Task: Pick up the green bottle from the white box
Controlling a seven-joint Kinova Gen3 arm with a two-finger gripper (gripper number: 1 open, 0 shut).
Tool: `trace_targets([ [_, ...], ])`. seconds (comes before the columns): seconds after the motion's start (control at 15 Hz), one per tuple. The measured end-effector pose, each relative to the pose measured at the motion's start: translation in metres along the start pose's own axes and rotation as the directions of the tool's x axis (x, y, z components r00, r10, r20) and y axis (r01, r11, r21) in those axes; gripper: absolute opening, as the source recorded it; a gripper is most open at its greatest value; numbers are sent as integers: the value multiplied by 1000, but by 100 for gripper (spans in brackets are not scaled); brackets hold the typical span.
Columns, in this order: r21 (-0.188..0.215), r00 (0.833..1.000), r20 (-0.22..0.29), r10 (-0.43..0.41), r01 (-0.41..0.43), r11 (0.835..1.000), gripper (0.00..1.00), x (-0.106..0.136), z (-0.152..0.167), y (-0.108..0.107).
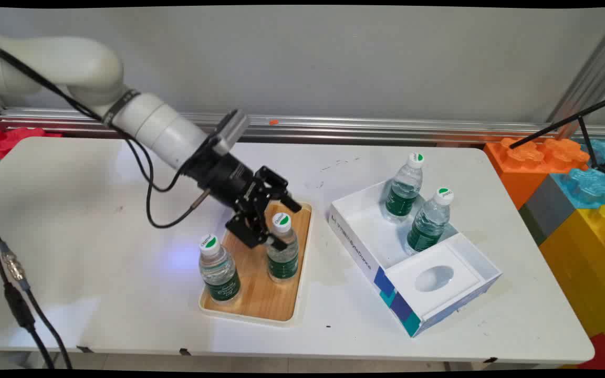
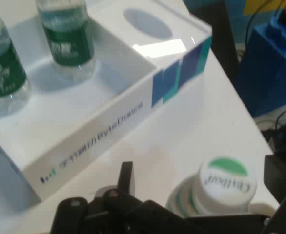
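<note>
Pincer [image 1: 273, 223] is open, one finger either side of the far bottle [image 1: 282, 247] on the tray [image 1: 260, 299], up near the cap [image 2: 224, 183]; hand view shows the cap sitting between the fingers with a gap on both sides, nothing clamped. My read: a grip this high is on the neck, so it wants to be centred and square before closing, or the bottle tips against the tray rim. Closing slowly and keeping the wrist level should help, since the clear plastic will likely flex. A second bottle [image 1: 218, 268] stands at the tray's near left corner, well apart from the fingers. Two more bottles [image 1: 405, 189] stand in the white box [image 1: 355, 236] to the right on the bench [image 1: 97, 294]. Hard to tell: the pincer hides the far bottle's shoulder in the main view, and the hand view cuts off its body, so actual contact is unclear.
</note>
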Motion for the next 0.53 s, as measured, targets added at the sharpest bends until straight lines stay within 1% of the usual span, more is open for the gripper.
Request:
trace_targets([
  [0.13,1,1000,-15,-7,7,1000,100,15,-4,-2],
  [0.33,-11,998,-53,-17,16,1000,100,46,-10,-5],
  [0.4,-10,998,-65,-18,18,1000,100,57,-11,-8],
  [0.53,8,997,-77,-18,19,1000,100,73,-12,-18],
])
